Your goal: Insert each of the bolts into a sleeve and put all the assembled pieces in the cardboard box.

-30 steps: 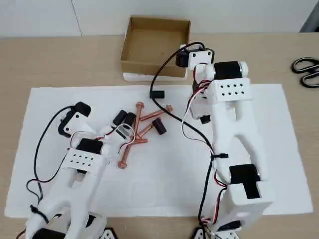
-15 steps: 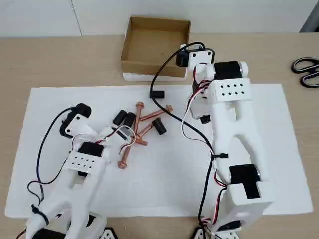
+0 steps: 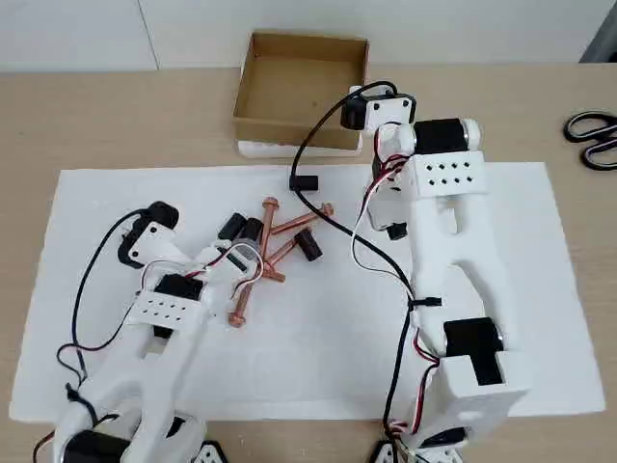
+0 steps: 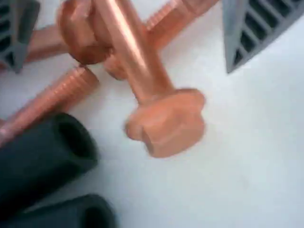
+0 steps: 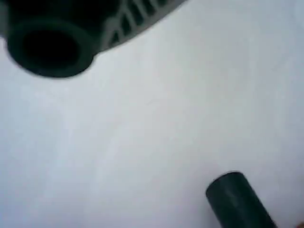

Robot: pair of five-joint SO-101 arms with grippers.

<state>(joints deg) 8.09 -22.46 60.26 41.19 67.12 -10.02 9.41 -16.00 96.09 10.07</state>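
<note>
Left arm: the left arm (image 3: 159,318) rises from the near-left edge of the sheet and bends in toward the middle. Its wrist is low over the heap of bolts.
Left fingers: the left gripper (image 4: 123,69) is spread wide and grips nothing. One ribbed grey finger (image 4: 256,28) stands on each side of the heap.
Right arm: the right arm (image 3: 448,222) is stretched from the near-right edge toward the far side. Its wrist is just in front of the cardboard box.
Right fingers: the right gripper (image 5: 95,28) looks clenched on a black sleeve (image 5: 47,47). The sleeve's open end faces the wrist camera and it sits against a ribbed finger (image 5: 137,16).
Bolts: copper-coloured flange bolts (image 3: 280,236) lie crossed on one another at mid-sheet. One flanged head (image 4: 166,123) is directly below the left gripper.
Loose sleeves: three black sleeves (image 4: 42,161) lie at the heap. Another sleeve (image 3: 305,182) lies apart, nearer the box.
Cardboard box: the cardboard box (image 3: 253,87) stands open at the far edge of the sheet.
Surface: a white paper sheet (image 3: 318,338) covers the wooden tabletop (image 3: 116,116).
Room: scissors (image 3: 593,135) lie on the bare wood at the far right.
</note>
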